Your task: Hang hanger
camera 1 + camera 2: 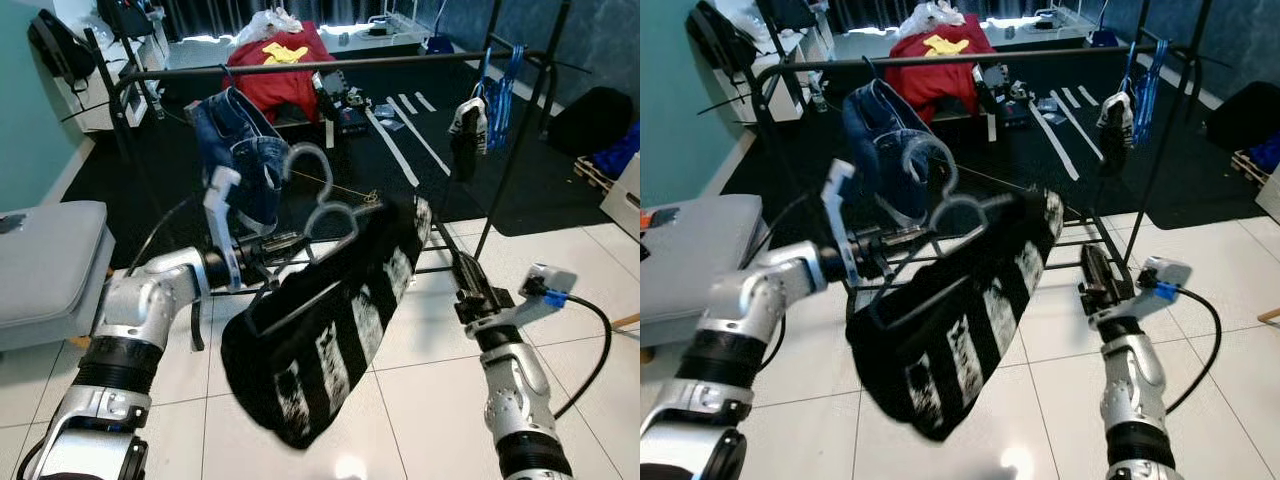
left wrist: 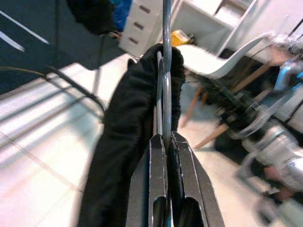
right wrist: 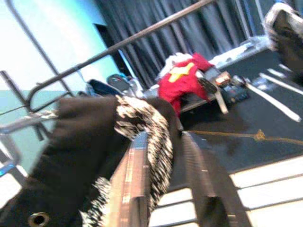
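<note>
Hanger with black-and-white garment: left gripper jaws clamp its wire, right gripper jaws open, clear of the cloth.

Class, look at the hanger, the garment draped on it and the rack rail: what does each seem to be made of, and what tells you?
Hanger: likely grey plastic or coated metal; smooth, thin, curved hook. Garment: soft black fabric with white printed stripes; it sags and folds. Rack rail: probably dark painted metal tube; straight, slightly glossy. The left claw pinches the hanger.
</note>
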Controlling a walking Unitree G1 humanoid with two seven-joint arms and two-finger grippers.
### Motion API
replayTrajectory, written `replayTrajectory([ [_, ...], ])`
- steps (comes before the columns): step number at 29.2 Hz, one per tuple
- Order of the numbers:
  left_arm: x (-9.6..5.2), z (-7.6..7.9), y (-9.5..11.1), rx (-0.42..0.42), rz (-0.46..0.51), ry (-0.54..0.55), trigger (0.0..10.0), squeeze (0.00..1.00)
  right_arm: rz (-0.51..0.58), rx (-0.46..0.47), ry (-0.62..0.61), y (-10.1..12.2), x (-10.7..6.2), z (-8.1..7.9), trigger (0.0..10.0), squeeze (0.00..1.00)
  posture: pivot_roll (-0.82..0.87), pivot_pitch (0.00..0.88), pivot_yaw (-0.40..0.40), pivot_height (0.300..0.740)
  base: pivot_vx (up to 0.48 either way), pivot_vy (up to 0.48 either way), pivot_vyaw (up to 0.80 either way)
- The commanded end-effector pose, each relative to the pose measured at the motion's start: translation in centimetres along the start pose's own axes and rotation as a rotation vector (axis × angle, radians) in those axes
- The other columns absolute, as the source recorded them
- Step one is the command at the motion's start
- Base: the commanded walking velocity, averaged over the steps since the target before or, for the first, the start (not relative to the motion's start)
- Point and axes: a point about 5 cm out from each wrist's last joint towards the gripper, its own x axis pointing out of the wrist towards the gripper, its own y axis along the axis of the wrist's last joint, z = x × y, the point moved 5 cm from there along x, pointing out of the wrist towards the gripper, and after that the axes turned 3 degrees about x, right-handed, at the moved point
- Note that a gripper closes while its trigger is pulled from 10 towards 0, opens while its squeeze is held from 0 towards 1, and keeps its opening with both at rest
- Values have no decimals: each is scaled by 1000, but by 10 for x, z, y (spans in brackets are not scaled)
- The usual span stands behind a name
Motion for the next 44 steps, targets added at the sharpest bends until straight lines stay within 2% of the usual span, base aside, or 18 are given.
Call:
replayTrajectory([
  [1, -4, 1, 13, 102, 28, -2, 0, 0, -32, -45, 52, -8, -2, -11, 10000, 1000, 48, 71, 74, 740, 0, 0, 0],
  [4, -4, 2, 12, 119, 27, -5, 0, 0, -43, -67, 72, -10, -2, -14, 10000, 1000, 48, 71, 74, 740, 0, 0, 0],
  [5, -4, 6, 12, 140, 28, -22, 0, 0, -72, -115, 92, -14, -2, -18, 10000, 1000, 47, 68, 74, 740, 0, 0, 0],
  [6, -4, 6, 12, 140, 28, -22, 0, 0, -72, -115, 92, -14, -2, -18, 10000, 1000, 47, 68, 74, 740, 0, 0, 0],
  [7, -4, 14, 10, 186, 21, -39, 0, 0, -98, -161, 64, -18, 3, -19, 10000, 702, 48, 64, 75, 740, 0, 0, 0],
  [11, -3, 16, 9, 206, 18, -42, 0, 0, -100, -167, 56, -18, 4, -20, 10000, 702, 48, 64, 75, 740, 0, 0, 0],
  [12, -3, 18, 7, 214, 27, -27, 0, 0, -91, -161, 81, -17, 10, -30, 10000, 0, 51, 63, 76, 740, 0, 0, 0],
  [15, -3, 18, 7, 214, 27, -27, 0, 0, -91, -161, 81, -17, 10, -30, 10000, 0, 51, 63, 76, 740, 0, 0, 0],
  [16, -2, 19, 6, 219, 35, -16, 0, 0, -85, -156, 106, -17, 13, -37, 10000, 0, 51, 63, 77, 740, 0, 0, 0],
  [18, -2, 19, 6, 219, 35, -16, 0, 0, -85, -156, 106, -17, 13, -37, 10000, 0, 51, 63, 77, 740, 0, 0, 0],
  [20, 0, 24, 0, 220, 36, -18, 0, 0, -60, -152, 127, -12, 24, -47, 10000, 0, 54, 68, 77, 740, 0, 0, 0],
  [24, 1, 26, -2, 224, 32, -25, 0, 0, -59, -159, 137, -11, 28, -49, 10000, 0, 53, 72, 77, 740, 0, 0, 0],
  [26, 3, 31, -4, 232, 29, -36, 0, 0, -88, -200, 167, -14, 35, -56, 10000, 0, 51, 76, 78, 740, 0, 0, 0],
  [33, 7, 42, -7, 242, 23, -67, 0, 0, -144, -219, 51, -23, 51, -48, 10000, 0, 62, 76, 73, 740, 0, 0, 0],
  [42, 6, 42, -8, 250, 19, -64, 0, 0, -168, -181, -24, -25, 55, -40, 10000, 0, 62, 78, 72, 740, 0, 0, 0],
  [43, 6, 41, -8, 252, 20, -61, 0, 0, -164, -168, -32, -24, 55, -38, 0, 0, 60, 78, 73, 740, 0, 0, 0],
  [44, 6, 41, -8, 252, 20, -61, 0, 0, -164, -168, -32, -24, 55, -38, 0, 0, 60, 78, 73, 740, 0, 0, 0],
])
